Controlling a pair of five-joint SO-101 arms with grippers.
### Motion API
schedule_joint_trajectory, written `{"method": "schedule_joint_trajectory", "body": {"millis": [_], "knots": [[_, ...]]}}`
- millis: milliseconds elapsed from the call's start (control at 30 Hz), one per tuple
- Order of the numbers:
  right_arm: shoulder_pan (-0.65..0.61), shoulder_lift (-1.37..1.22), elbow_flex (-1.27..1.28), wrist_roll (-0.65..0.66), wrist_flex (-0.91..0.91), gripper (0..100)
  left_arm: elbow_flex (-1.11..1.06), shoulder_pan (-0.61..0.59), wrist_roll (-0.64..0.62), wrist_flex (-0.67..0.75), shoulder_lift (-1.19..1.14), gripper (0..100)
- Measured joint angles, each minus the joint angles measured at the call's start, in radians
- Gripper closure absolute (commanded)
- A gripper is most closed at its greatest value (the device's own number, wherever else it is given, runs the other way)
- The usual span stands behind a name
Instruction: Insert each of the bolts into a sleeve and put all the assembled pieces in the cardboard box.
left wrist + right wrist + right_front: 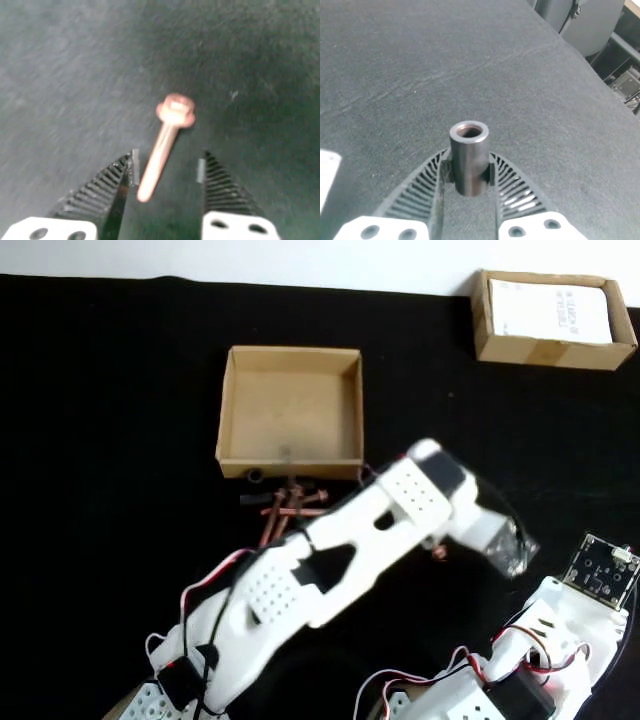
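Black cloth [75, 60] — a bolt [164, 145] lies tip-first inside the spread left hand [166, 165].

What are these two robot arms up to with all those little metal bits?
An assembly job, mid-step. The right gripper holds a dark sleeve upright, opening up. The left gripper is open over the black table, with one copper-coloured bolt lying between its jaws, not yet gripped. More bolts lie by the cardboard box, which looks empty.

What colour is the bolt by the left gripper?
Coppery pink; the bolt shows best in the left wrist view.
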State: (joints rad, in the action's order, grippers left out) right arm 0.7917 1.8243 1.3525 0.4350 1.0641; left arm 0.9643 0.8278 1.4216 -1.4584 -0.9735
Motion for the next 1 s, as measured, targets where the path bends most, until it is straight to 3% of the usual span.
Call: {"method": "schedule_joint_trajectory", "body": {"millis": [333,467,733,1000], "knots": [[0.000,0.000,0.000,0.000,0.000,99.1,0.008,0.041,0.000,0.055,-0.064,87],[0.000,0.000,0.000,0.000,0.000,99.1,0.017,0.041,0.000,0.055,-0.083,99],[0.000,0.000,0.000,0.000,0.000,99.1,0.057,0.011,-0.078,0.055,-0.092,99],[0.000,0.002,0.011,0.000,0.000,99.1,0.301,-0.063,-0.203,-0.141,-0.104,99]]}}
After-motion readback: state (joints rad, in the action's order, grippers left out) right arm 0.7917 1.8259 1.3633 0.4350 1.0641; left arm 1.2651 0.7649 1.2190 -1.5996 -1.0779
